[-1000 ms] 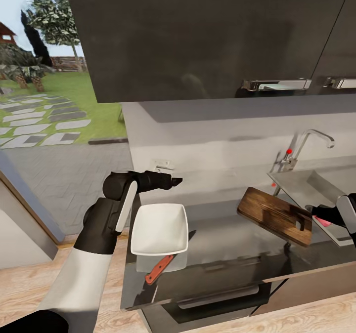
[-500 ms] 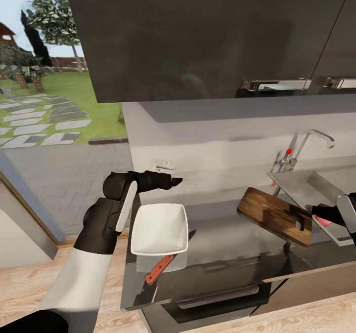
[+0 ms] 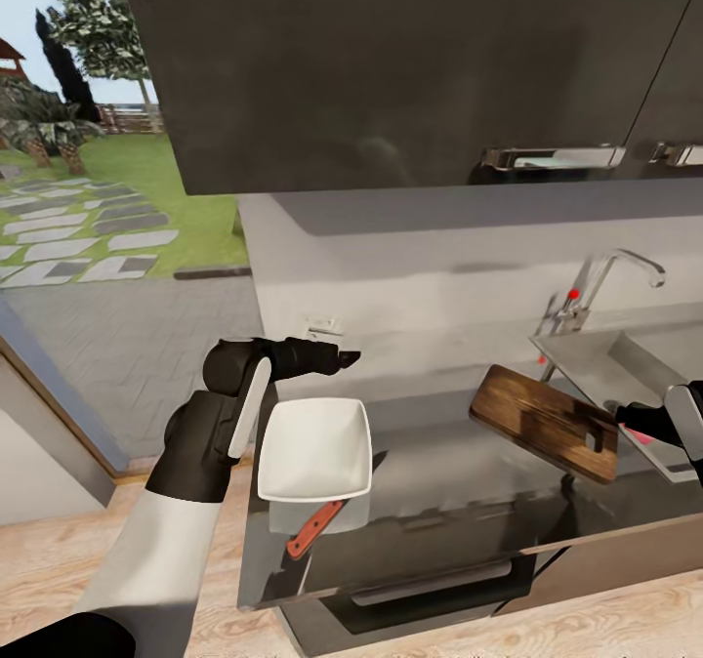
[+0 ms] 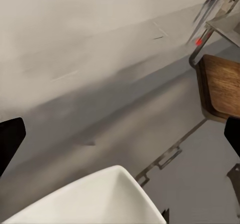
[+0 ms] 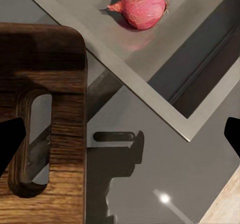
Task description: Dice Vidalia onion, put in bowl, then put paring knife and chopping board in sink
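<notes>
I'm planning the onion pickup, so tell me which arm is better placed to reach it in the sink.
The right. Its gripper hovers open at the sink edge beside the board, with the onion just ahead. The left gripper is far off, above the bowl.

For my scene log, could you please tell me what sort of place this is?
Most likely a home kitchen: a steel sink with a chrome tap, dark upper cabinets, and a chopping board on the grey countertop.
</notes>
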Controlling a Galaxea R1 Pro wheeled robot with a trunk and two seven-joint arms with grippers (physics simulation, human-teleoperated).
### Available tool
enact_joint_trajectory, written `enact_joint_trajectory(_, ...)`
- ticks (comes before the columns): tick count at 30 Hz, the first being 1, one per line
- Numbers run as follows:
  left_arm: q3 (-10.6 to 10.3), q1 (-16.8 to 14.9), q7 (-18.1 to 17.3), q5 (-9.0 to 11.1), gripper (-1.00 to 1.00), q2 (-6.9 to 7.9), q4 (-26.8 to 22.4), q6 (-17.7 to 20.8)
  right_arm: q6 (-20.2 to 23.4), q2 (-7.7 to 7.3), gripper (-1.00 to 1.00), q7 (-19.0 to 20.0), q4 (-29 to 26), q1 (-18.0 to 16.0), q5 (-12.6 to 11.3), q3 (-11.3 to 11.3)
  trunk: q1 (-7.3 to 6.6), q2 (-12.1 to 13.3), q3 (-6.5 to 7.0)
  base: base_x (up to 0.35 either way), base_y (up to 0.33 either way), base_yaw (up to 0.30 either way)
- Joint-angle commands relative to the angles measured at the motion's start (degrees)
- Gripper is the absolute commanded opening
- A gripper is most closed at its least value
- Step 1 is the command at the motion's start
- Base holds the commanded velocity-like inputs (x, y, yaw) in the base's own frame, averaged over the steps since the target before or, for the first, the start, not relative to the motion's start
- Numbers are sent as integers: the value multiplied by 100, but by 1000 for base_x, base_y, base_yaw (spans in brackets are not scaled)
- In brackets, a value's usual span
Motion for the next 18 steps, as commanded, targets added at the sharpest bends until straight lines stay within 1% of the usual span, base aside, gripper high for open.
enact_joint_trajectory(1,3,-6,-4,8,100,-2,-4,30,14,-1,100,-50,-5,-5,-60,0,3,-13,-22,0,0,0)
enact_joint_trajectory(18,3,-6,-4,8,100,-2,-4,30,14,-1,100,-38,-12,-5,-69,0,3,-13,-161,0,0,0)
